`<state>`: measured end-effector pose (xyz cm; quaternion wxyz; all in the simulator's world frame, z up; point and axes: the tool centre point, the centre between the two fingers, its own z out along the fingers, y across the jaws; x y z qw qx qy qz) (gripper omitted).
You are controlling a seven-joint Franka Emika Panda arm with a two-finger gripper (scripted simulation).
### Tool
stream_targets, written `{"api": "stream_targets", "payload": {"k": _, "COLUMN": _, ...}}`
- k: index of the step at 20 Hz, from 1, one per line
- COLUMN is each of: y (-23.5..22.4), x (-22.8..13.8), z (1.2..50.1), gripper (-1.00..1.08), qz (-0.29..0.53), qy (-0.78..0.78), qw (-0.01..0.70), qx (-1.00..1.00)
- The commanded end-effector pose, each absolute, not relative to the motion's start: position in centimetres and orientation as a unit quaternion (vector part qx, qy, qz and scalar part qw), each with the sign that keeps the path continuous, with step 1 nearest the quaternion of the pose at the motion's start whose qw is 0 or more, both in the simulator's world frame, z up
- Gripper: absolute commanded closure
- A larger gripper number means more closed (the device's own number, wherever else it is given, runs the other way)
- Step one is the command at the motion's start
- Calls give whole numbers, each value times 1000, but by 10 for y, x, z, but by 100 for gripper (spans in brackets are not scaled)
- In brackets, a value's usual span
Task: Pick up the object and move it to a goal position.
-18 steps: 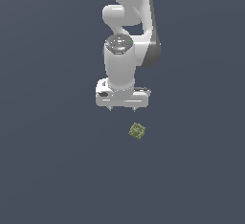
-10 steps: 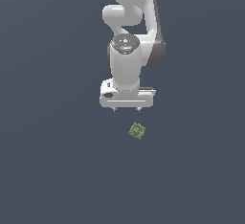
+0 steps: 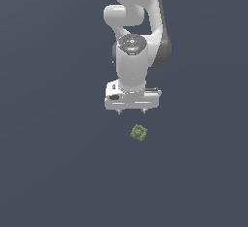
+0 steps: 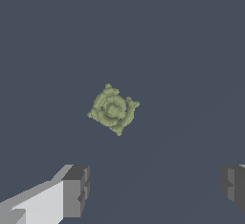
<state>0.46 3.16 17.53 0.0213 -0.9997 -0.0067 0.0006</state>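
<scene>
- Your gripper (image 3: 131, 112) hangs with its jaws spread wide; nothing sits between the fingers (image 4: 75, 192).
- The object (image 3: 139, 133) lies on the dark surface, apart from the gripper, on the near side of it in the exterior view.
- No table edge is visible.

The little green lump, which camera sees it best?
The wrist view. There the green lump looks big, and you can see its bumpy top with ring-like ridges. In the exterior view it is just a tiny speck below the open gripper.
</scene>
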Motion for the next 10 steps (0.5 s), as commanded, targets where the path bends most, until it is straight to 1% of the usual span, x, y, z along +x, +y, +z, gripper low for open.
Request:
{"api": "stream_targets", "payload": {"k": 1, "y": 32, "x": 5, "z": 174, "gripper": -92, "qz": 1, "qy": -16, "qw": 21, "qx": -1000}}
{"api": "stream_targets", "payload": {"k": 10, "y": 38, "x": 11, "z": 163, "gripper": -92, "qz": 1, "qy": -91, "qw": 15, "qx": -996}}
